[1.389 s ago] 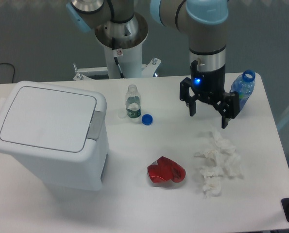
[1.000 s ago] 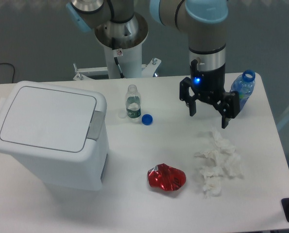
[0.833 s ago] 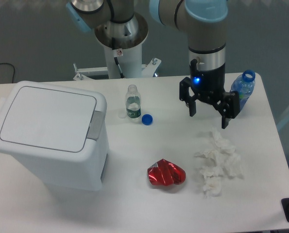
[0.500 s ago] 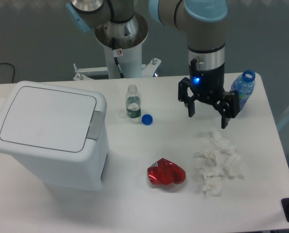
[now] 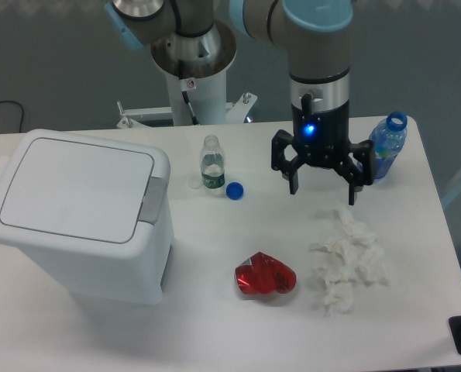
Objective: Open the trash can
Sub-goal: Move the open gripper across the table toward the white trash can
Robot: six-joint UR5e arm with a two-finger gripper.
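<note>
The gripper hangs above the table with its two fingers spread wide apart and nothing between them; a blue light glows on its body.

Just below and a little right of the fingertips lies a heap of crumpled white tissue. Close on the right, a blue-tinted plastic bottle with no cap stands near the table's far edge, just beside the right finger. Down and to the left of the gripper sits a crushed red wrapper. To the left, at about fingertip height, a small blue cap lies on the table, and just past it stands a small clear bottle, upright and uncapped.

Farthest off, well apart to the left, is the trash can: a large white bin with rounded corners. Its flat lid is down and shut, and a grey button sits on the rim at the side facing the gripper. The clear bottle and blue cap lie between the gripper and the bin.
</note>
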